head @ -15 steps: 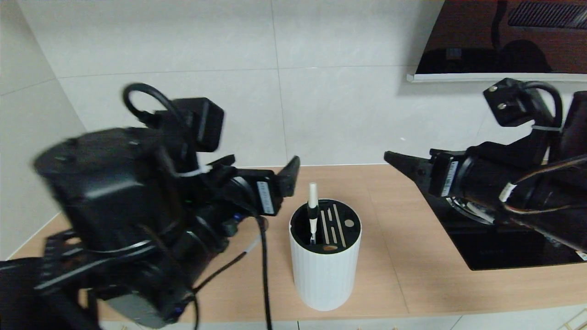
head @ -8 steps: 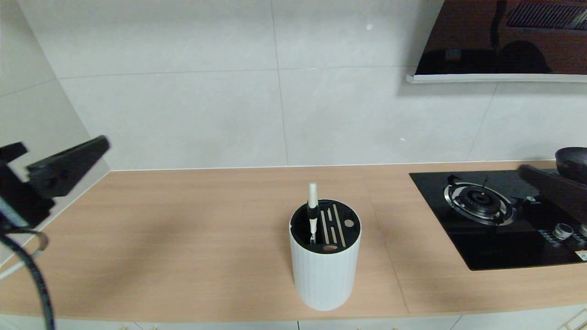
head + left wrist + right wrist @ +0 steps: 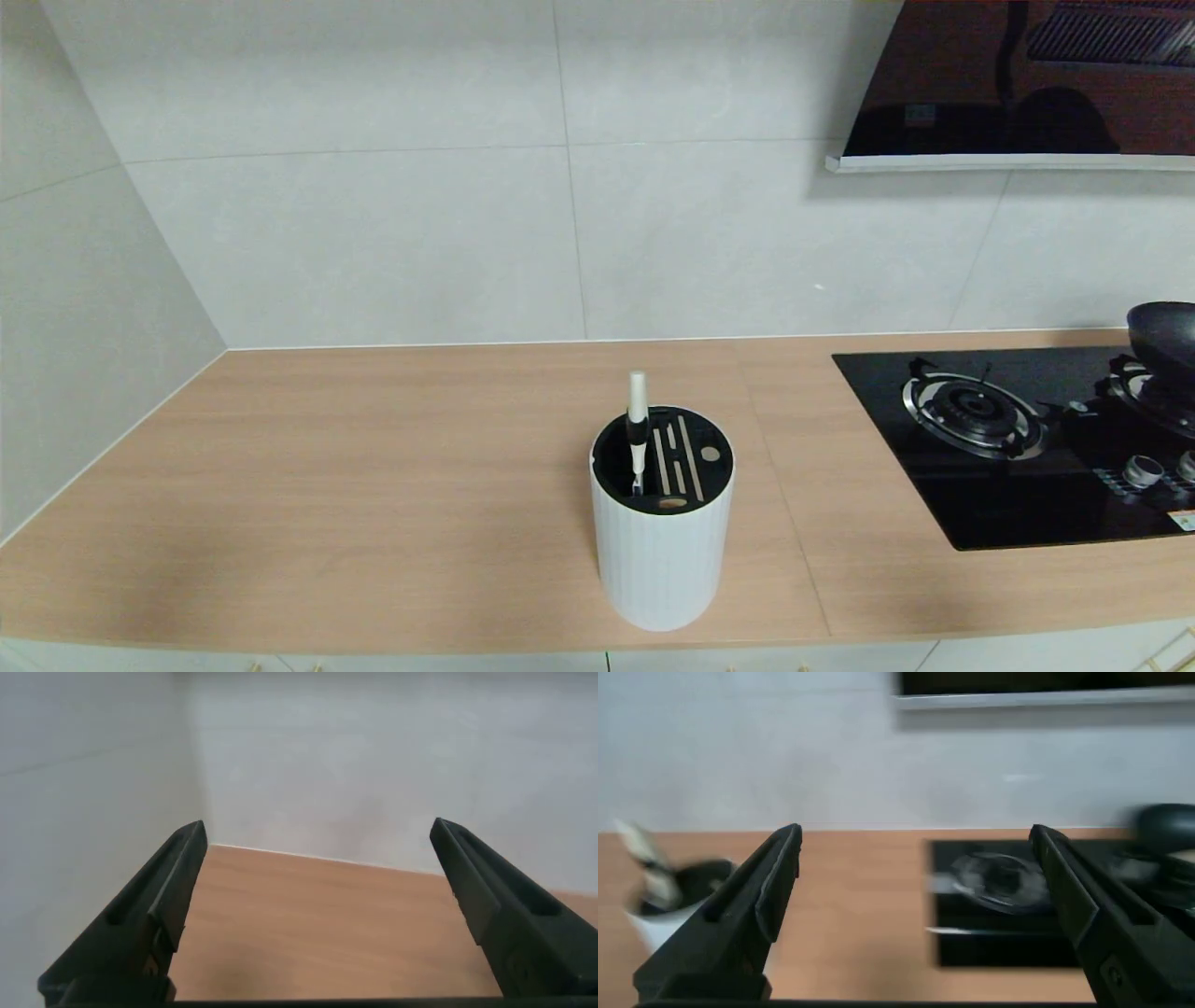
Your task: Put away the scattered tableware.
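Holding left gripper [image 3: 318,833] spread wide, gripping nothing, above the wooden counter [image 3: 318,915]. Holding right gripper [image 3: 915,835] equally wide and empty, facing the stove [image 3: 1008,905]. Showing white-handled utensil [image 3: 637,401] standing upright in white holder [image 3: 662,560], lower centre of head view.

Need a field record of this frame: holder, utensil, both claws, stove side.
holder: white ribbed cylinder, upright on the wooden counter, near its front edge
utensil: white-and-black handle, standing in the holder's open compartment beside the slots
left claw: open, empty, above the counter near the wall corner
right claw: open, empty, facing holder and hob
hob: black, on the robot's right; dark pan on its far burner
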